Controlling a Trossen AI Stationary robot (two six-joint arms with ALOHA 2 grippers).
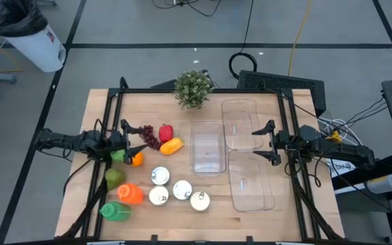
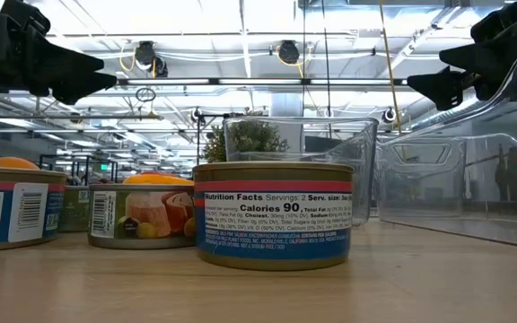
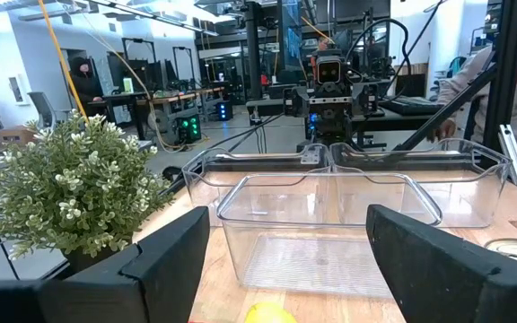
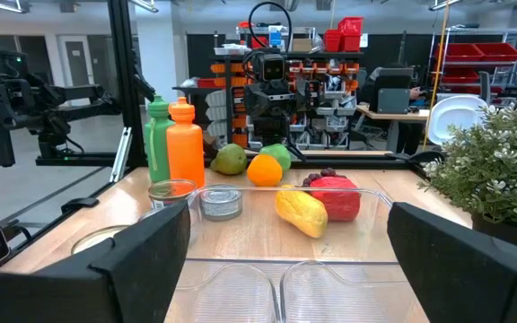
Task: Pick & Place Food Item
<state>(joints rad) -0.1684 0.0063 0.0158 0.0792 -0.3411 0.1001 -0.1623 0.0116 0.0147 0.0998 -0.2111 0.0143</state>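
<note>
The left end effector (image 1: pixel 139 139) is wide and holds nothing, just at 9 o'clock of the yellow pepper (image 1: pixel 171 145). The right end effector (image 1: pixel 263 143) is wide too, at 3 o'clock of the clear bin (image 1: pixel 207 148).

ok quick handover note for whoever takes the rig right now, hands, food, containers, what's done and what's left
Left hand: open, empty, above the food pile on the table's left side.
Right hand: open, empty, above the two clear tubs on the right.
Food: grapes, red pepper, yellow pepper, orange, all still on the wood.
Centre container: empty.
Done: nothing placed.
Left: pick a food item and place it, probably in the centre container.
</note>
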